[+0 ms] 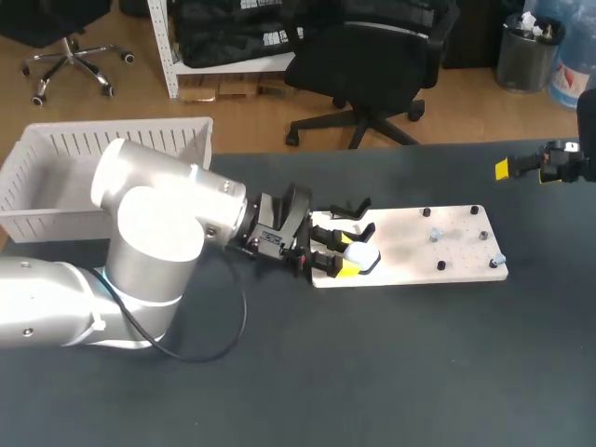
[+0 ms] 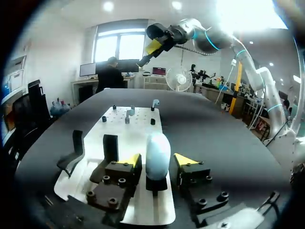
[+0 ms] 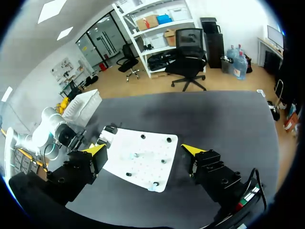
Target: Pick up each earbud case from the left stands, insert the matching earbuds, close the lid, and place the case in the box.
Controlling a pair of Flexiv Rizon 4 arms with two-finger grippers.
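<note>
Left gripper [image 2: 158,161] spread around earbud case [image 2: 157,151], white board [image 2: 139,128] on dark table [image 1: 391,372]

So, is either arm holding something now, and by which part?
Nothing is held. The white earbud case stands between the open left jaws, not clamped; the right jaws are open and empty.

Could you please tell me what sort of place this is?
Probably a robot lab bench: a left gripper and right gripper with yellow tips over a dark table, a pegged white board bearing an earbud case, and a white box.
</note>
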